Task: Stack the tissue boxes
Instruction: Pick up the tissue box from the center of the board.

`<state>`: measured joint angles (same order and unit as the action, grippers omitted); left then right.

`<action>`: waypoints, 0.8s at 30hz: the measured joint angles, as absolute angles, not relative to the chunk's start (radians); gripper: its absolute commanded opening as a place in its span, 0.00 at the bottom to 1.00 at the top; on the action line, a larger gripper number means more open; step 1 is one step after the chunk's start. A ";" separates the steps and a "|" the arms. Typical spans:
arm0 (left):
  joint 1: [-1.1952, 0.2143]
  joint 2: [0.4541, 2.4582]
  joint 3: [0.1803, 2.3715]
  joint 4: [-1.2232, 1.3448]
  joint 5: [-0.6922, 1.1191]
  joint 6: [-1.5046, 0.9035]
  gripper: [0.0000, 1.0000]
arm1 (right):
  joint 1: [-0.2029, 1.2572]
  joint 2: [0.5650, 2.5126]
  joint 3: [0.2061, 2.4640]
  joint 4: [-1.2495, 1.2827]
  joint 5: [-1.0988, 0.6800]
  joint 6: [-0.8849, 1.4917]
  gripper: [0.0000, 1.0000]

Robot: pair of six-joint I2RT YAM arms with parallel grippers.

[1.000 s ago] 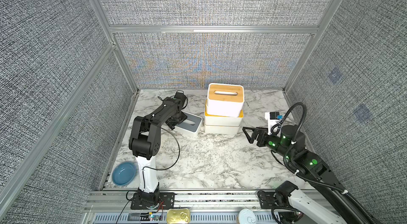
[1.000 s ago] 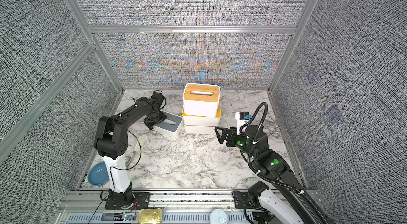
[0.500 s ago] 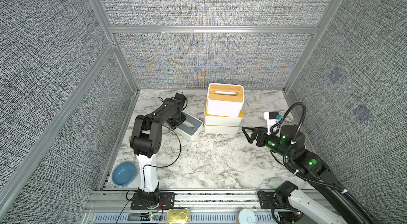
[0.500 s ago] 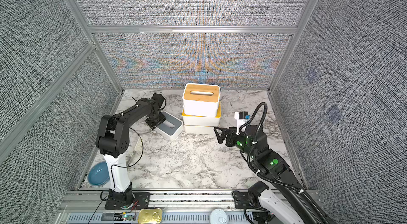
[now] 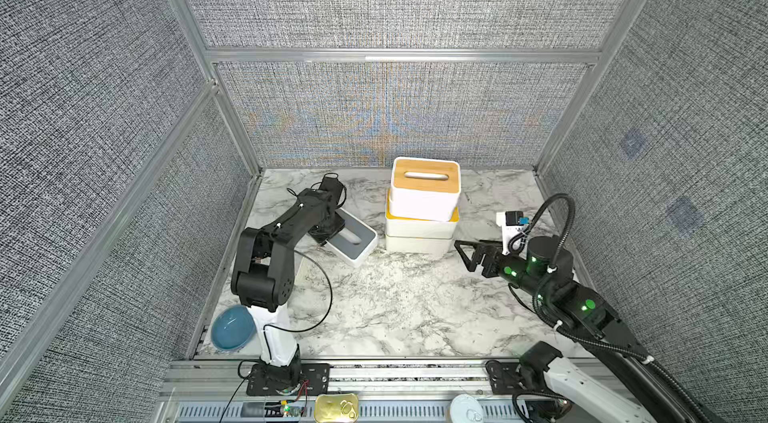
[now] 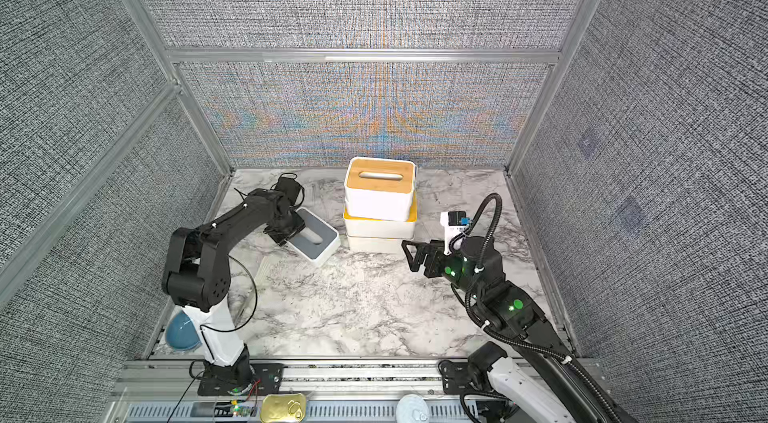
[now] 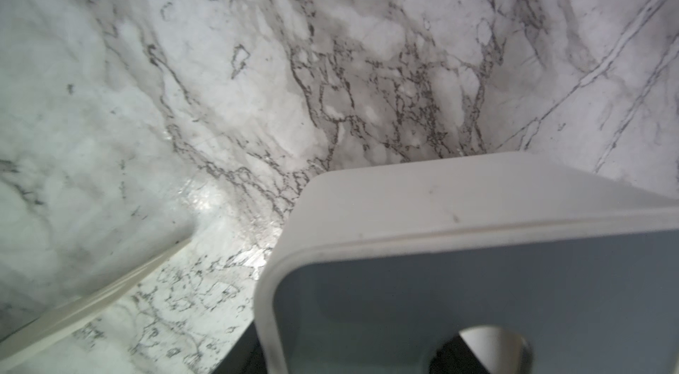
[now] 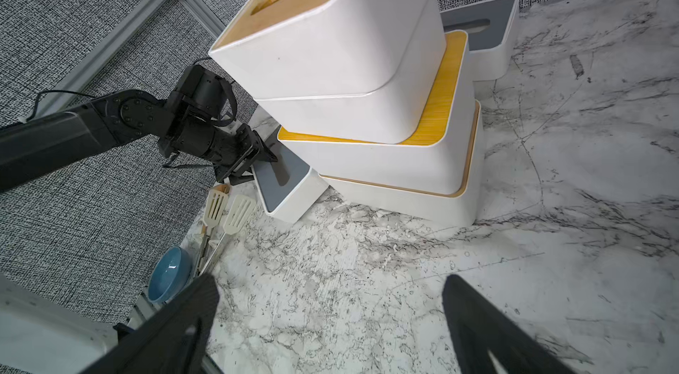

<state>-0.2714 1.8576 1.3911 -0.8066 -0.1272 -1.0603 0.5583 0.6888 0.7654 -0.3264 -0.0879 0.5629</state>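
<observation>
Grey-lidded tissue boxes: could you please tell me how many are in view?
2. One grey-lidded box is gripped by the left gripper beside the stack; the second grey-lidded box sits behind the stack, seen only in the right wrist view. More may be hidden.

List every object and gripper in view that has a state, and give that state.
Tilted grey-lidded tissue box, gripped at one end, not yet stacked.
Left gripper, shut on that box.
Right gripper, open, empty.
Tissue box stack, standing, upper boxes offset.
Far grey-lidded tissue box, flat on the table, unstacked.
Blue bowl, upright, empty.
</observation>
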 measured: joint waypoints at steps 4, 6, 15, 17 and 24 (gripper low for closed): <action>-0.260 1.751 1.311 -0.758 -0.102 -1.040 0.30 | 0.570 0.682 0.759 -0.323 -0.095 0.563 0.99; -0.256 1.690 1.263 -0.730 -0.076 -1.021 0.30 | 0.577 0.679 0.758 -0.316 -0.102 0.563 0.99; -0.248 1.304 0.990 -0.558 -0.002 -0.973 0.30 | 0.643 0.688 0.737 -0.258 -0.115 0.563 0.99; -0.248 1.224 0.936 -0.520 0.033 -0.966 0.30 | 0.677 0.699 0.729 -0.235 -0.119 0.563 0.99; -0.261 0.998 0.736 -0.324 0.178 -0.955 0.28 | 0.828 0.763 0.702 -0.136 -0.110 0.544 0.99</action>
<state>-0.2607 0.9977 0.7357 -0.3244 0.1776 -0.9554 0.8280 0.7628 0.7017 -0.1360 -0.1104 0.5442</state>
